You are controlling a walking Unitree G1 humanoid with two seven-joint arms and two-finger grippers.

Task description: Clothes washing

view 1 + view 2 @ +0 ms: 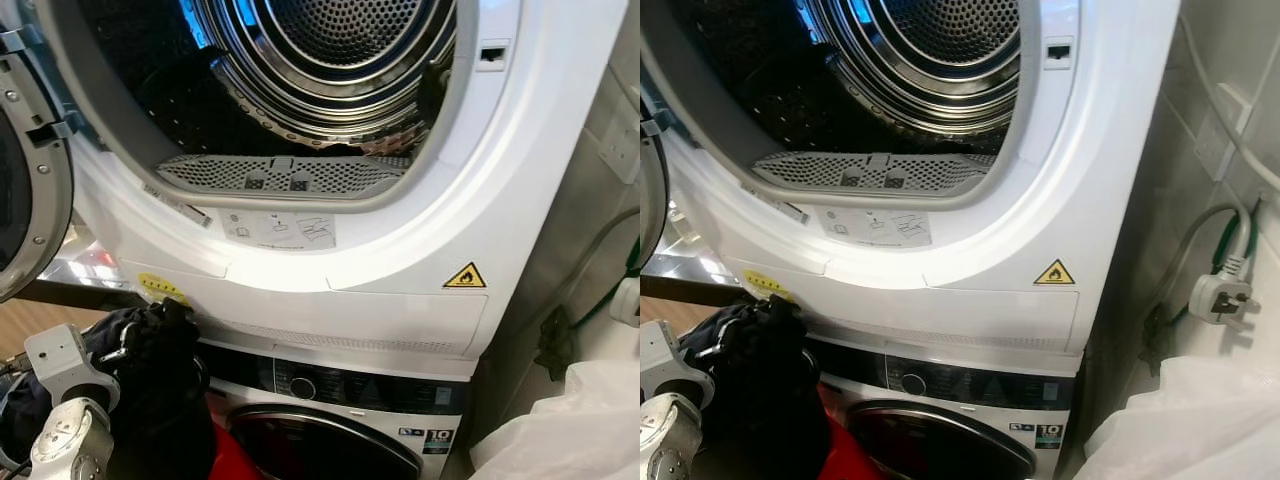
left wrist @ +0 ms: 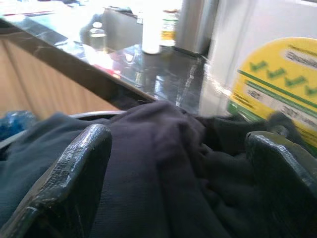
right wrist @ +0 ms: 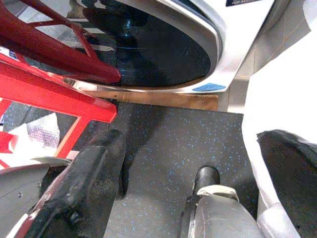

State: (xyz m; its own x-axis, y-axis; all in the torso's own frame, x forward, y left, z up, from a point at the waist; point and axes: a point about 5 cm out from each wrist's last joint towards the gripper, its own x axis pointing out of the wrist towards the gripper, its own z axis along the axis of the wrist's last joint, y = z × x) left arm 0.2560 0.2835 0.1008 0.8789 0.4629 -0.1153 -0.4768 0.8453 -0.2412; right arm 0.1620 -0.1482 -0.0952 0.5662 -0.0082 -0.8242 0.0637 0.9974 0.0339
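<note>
A bundle of dark clothes (image 1: 160,380) hangs at the lower left, just below the dryer's front rim. My left gripper (image 2: 178,144) is open at this bundle, and the cloth bulges between its two black fingers (image 2: 74,168). The white dryer (image 1: 400,270) stands on top of the washer, its drum (image 1: 330,50) open and dark inside, with a grey lint grille (image 1: 280,175) at the lip. The washer's round door (image 1: 320,445) sits closed below. My right gripper (image 3: 188,173) hangs low over the speckled floor, open, with nothing between its fingers.
The dryer's open door (image 1: 25,200) swings out at the left. A red frame (image 3: 49,89) stands before the washer. A white plastic bag (image 1: 560,430) lies at the right by the wall, with a plug and cable (image 1: 1220,295) above it. A dark countertop (image 2: 148,64) is to the left.
</note>
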